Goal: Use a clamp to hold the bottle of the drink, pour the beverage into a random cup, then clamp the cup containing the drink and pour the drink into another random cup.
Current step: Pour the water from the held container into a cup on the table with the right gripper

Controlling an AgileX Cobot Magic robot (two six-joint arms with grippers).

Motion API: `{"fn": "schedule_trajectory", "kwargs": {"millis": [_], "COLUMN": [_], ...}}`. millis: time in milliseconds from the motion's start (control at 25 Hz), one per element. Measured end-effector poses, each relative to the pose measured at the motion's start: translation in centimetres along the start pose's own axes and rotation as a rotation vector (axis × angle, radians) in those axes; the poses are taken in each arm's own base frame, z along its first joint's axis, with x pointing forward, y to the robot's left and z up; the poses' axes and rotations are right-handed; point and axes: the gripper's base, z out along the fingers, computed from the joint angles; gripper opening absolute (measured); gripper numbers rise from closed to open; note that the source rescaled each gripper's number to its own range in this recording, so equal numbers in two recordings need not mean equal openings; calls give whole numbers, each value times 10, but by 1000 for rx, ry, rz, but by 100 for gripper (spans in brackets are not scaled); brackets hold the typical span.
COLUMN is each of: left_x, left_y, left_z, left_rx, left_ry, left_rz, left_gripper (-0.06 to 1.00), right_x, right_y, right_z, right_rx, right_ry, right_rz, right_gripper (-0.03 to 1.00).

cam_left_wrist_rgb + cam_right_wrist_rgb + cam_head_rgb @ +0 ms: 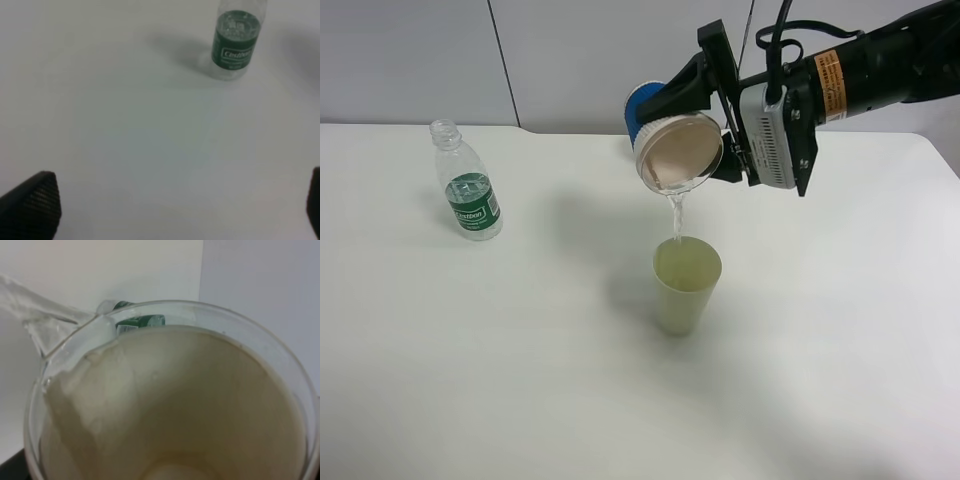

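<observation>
Right gripper (705, 125) clamped on the blue cup (665, 135), tipped over — water (675, 212) streams into the green cup (686, 283) below, mid-table. Left gripper (175, 210) spread wide over bare white table (470, 380). Bottle (466, 182) upright far left, near the back edge — plain wall behind.

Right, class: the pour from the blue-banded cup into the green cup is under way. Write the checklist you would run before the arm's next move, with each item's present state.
1. Right hand gripping the blue-banded cup: ok.
2. Water stream landing inside the pale green cup: ok.
3. Green cup upright on the table: ok.
4. Blue-banded cup fully emptied: not ok, water is running over its rim.
5. Bottle upright, apart from the pour: ok.
6. Left hand open, holding nothing: ok.
</observation>
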Motion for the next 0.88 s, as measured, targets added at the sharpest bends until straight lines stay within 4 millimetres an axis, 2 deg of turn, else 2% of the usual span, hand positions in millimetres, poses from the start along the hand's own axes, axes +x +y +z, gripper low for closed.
{"fn": "schedule_trajectory", "kwargs": {"millis": [880], "left_x": [0], "left_y": [0], "left_z": [0], "left_rx": [0], "left_ry": [0], "left_rz": [0], "left_gripper": [100], "right_x": [-4], "right_y": [-4], "right_z": [10], "right_rx": [-14], "right_ry": [-5], "right_rz": [-184], "right_gripper": [0]}}
